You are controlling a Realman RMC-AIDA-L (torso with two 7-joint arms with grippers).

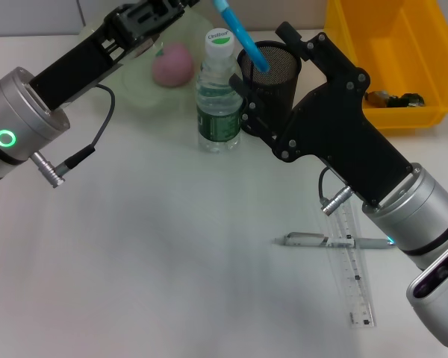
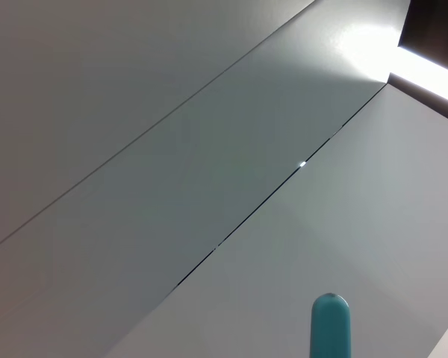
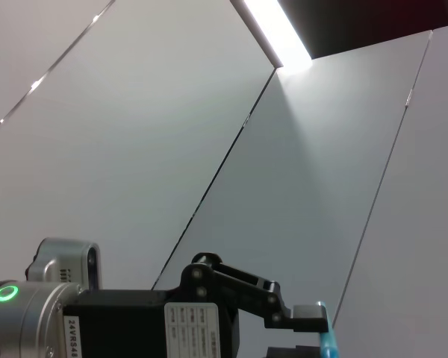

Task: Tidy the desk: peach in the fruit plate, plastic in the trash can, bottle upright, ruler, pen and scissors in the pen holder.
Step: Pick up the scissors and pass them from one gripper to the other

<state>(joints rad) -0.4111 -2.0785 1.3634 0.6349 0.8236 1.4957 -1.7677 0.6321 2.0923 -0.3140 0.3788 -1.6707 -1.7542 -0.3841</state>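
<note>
Scissors (image 1: 243, 37), blue-handled: the blue shaft slants from the upper left down into the mouth of the black mesh pen holder (image 1: 272, 71) at the far centre of the desk, lower end already inside the rim, upper end running off the top of the head view. Long axis tilted, leaning toward the left arm's side. Left gripper (image 1: 181, 6) reaches in from the left at the far edge, just beside the upper end of the scissors; its fingertips are cut off by the frame, but it grips the scissors. The right wrist view shows the left gripper's finger (image 3: 310, 316) touching the blue piece, holding it. Left wrist view shows only a blue rounded tip (image 2: 331, 324) against ceiling panels. Right gripper (image 1: 263, 112) sits against the near side of the pen holder, seemingly steadying it; its fingers are part open. Water bottle (image 1: 219, 93) stands upright just left of the holder; peach (image 1: 172, 63) lies on the fruit plate (image 1: 138, 93) farther left. Pen (image 1: 336, 241) and clear ruler (image 1: 355, 272) lie crossed on the near right, closer to the right arm. Yellow bin (image 1: 392, 82) at far right. The coming move likely turns on the right gripper closing on the scissors to take them from the left.
</note>
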